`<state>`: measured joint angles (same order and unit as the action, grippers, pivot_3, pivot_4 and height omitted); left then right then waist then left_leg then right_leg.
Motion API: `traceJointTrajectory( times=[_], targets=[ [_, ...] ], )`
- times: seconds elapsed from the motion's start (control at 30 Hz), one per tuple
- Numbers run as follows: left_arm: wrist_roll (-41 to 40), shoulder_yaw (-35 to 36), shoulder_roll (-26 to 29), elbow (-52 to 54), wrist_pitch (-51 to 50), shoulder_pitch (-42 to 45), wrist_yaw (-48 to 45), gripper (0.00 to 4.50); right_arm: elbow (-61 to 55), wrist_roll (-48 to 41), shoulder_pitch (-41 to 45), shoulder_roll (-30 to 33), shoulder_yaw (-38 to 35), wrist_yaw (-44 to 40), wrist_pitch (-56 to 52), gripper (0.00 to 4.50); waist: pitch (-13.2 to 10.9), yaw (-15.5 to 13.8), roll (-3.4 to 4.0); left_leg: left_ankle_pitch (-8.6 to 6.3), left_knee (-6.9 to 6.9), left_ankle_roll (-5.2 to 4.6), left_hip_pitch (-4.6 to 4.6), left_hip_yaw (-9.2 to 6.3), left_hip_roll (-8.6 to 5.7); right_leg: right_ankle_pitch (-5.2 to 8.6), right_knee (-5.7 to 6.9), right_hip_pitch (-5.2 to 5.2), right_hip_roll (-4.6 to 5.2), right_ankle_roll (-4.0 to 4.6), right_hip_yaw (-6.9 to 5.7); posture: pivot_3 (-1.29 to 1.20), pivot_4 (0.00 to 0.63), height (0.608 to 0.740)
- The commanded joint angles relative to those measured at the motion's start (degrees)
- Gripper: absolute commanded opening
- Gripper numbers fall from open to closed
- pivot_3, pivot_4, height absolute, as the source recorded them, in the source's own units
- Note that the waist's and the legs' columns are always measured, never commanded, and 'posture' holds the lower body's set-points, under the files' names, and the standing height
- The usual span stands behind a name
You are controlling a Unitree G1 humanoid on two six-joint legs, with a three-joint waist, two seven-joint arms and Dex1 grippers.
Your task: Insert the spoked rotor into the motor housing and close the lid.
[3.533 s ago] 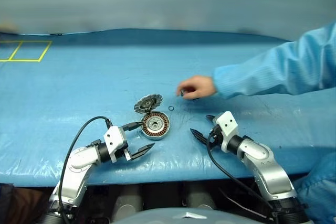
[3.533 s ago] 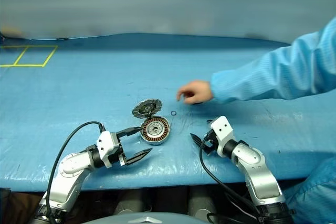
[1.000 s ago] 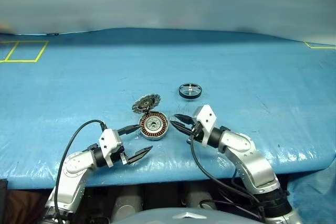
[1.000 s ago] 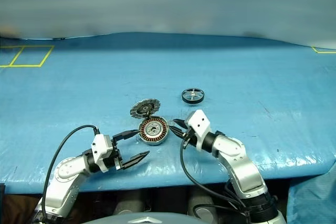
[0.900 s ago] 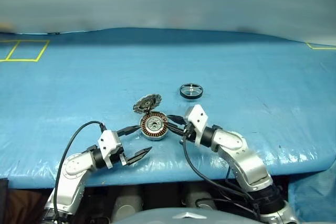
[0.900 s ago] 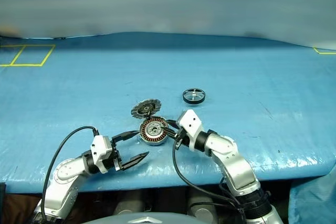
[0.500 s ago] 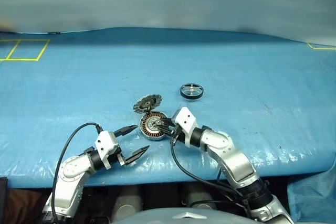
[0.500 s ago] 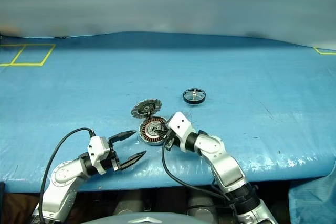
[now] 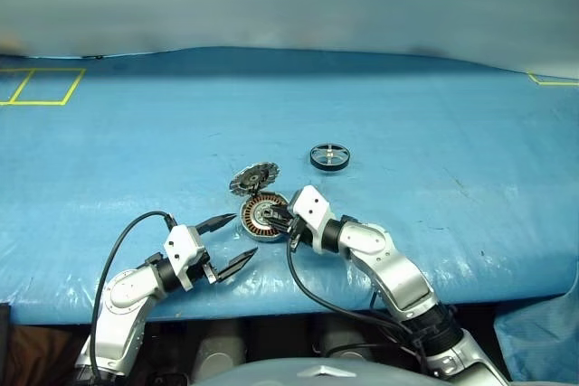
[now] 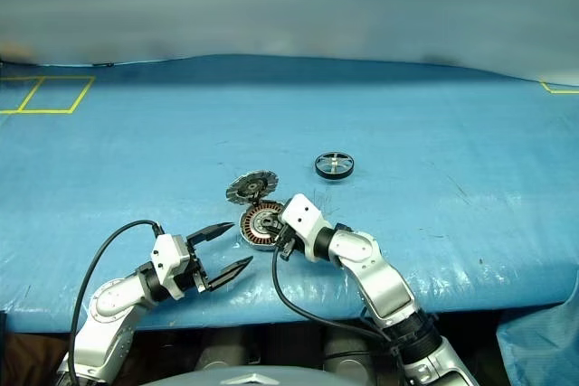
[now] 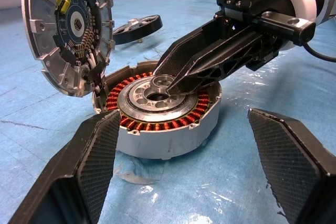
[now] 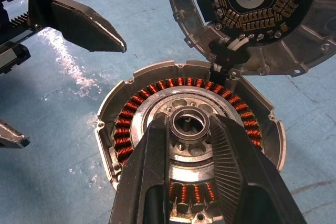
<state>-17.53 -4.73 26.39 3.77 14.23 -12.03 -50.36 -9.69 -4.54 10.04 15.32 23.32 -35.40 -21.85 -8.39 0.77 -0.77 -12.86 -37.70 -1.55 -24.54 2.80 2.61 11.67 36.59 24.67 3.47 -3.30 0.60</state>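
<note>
The right gripper (image 12: 189,129) is clenched on a small metal ring (image 12: 189,123) over the hub of the motor housing (image 9: 262,217), which sits open-side up on the blue table (image 9: 434,142). Its lid (image 9: 253,177) stands raised at the far rim. The left gripper (image 9: 226,241) hangs released nearby, level. The spoked rotor (image 9: 329,156) lies flat, apart.

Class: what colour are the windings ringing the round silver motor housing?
Copper-orange windings, clearest in the right wrist view.
</note>
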Motion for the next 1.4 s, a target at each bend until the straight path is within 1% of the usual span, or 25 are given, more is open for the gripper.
traceJointTrajectory(
  times=[0.03,0.37,0.43,0.57,0.9,1.13,1.23,1.3,1.4],
  targets=[
    [0.2,0.3,-0.2,1.5,1.1,-0.3,0.2,4.12,-0.6,0.2,0.7,-0.4,0.3,-0.3,0.7,0.74,0.0,0.0,0.00,0.00,0.00,0.00,0.00,0.00,0.00,0.00,0.00,0.00,0.00,0.00,0.00,0.00,0.150,0.740],
    [0.5,0.3,-0.5,1.4,1.3,-0.5,0.5,4.12,0.4,0.3,1.0,-0.2,0.3,-0.4,0.1,0.74,0.0,0.0,0.00,0.00,0.00,0.00,0.00,0.00,0.00,0.00,0.01,-0.01,0.00,0.00,0.00,0.00,0.150,0.740],
    [0.6,0.3,-0.5,1.4,1.3,-0.5,0.5,4.12,0.5,0.7,1.0,0.0,0.3,-0.1,0.2,1.48,0.0,0.0,0.00,0.00,-0.01,0.00,0.01,0.00,0.00,0.00,0.01,-0.01,0.00,0.00,0.00,0.00,0.150,0.740],
    [0.5,0.2,-0.6,1.3,1.1,-0.4,0.3,4.12,0.3,0.9,0.9,0.0,0.2,-0.1,0.8,2.71,0.0,0.0,-0.01,0.00,-0.01,0.00,0.01,0.00,0.00,0.00,0.01,-0.01,0.00,0.00,0.00,0.00,0.150,0.740],
    [0.4,0.3,-0.5,1.1,1.1,-0.3,0.2,4.12,-1.1,-1.8,0.5,-1.2,-0.9,-1.3,0.6,2.71,0.0,0.0,-0.01,0.00,-0.01,0.00,0.01,0.00,0.00,0.00,0.01,-0.02,0.00,0.00,0.00,0.00,0.150,0.740],
    [0.0,0.3,-0.5,1.2,0.8,-0.5,-0.1,4.12,-3.8,-7.0,0.4,-2.7,-6.0,-0.8,-1.1,2.71,0.0,0.0,-0.01,0.00,-0.02,0.00,0.00,0.01,0.00,0.00,0.05,-0.02,0.00,0.00,0.01,0.00,0.150,0.740],
    [-0.2,0.5,-0.4,1.3,0.8,-0.6,-0.3,4.12,-4.6,-7.1,1.5,-1.1,-9.1,0.2,-1.3,2.71,0.0,0.0,0.00,0.00,-0.04,0.00,0.00,0.00,0.01,0.00,0.06,-0.02,0.01,0.00,0.01,0.00,0.150,0.740],
    [-0.7,0.5,-0.2,1.5,0.7,-0.6,-0.7,4.12,-4.3,-6.0,3.9,1.3,-12.6,1.6,-1.1,2.71,0.0,0.0,0.02,0.00,-0.04,0.00,0.00,0.01,0.00,0.00,0.06,-0.02,0.01,0.00,0.01,0.00,0.150,0.740],
    [-1.3,0.5,-0.3,1.7,0.5,-0.5,-1.2,4.12,-2.2,-4.7,7.1,3.8,-15.5,3.6,-1.2,2.71,0.0,-0.1,0.01,0.00,-0.12,0.00,-0.01,0.03,-0.02,0.00,0.08,-0.01,0.03,0.00,0.02,0.00,0.150,0.740]
  ],
)
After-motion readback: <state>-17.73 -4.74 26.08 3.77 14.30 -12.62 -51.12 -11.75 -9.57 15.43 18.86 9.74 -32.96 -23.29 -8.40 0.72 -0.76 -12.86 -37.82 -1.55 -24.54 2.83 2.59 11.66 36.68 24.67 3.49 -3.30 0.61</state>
